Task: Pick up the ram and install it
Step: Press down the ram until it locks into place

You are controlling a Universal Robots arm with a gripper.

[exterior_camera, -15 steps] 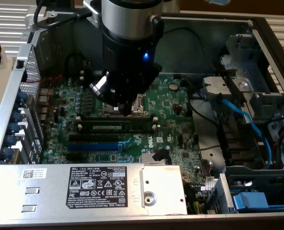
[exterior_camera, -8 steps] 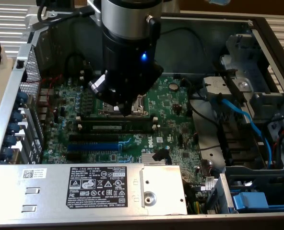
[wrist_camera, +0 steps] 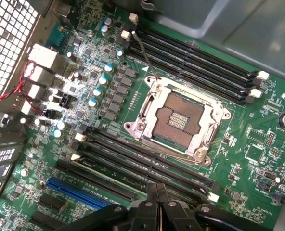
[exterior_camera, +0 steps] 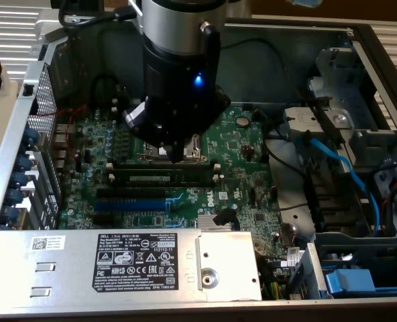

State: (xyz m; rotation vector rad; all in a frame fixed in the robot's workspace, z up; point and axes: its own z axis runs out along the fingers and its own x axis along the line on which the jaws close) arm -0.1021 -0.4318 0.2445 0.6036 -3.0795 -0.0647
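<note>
Exterior view: ram (exterior_camera: 161,178) seated in black slot; claw (exterior_camera: 177,159) closed, empty, just above it; nothing picked up.

The gripper (exterior_camera: 177,155), fingers pressed together, hangs low over the green motherboard (exterior_camera: 239,144); its tip sits just above the ram (exterior_camera: 163,177). The ram lies among the black slots (exterior_camera: 135,192); a blue slot (exterior_camera: 128,206) runs beside them.

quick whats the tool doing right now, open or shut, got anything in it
tool: shut, fingertips together with nothing between them, down over the ram that lies in a black slot below the cpu socket.
</note>
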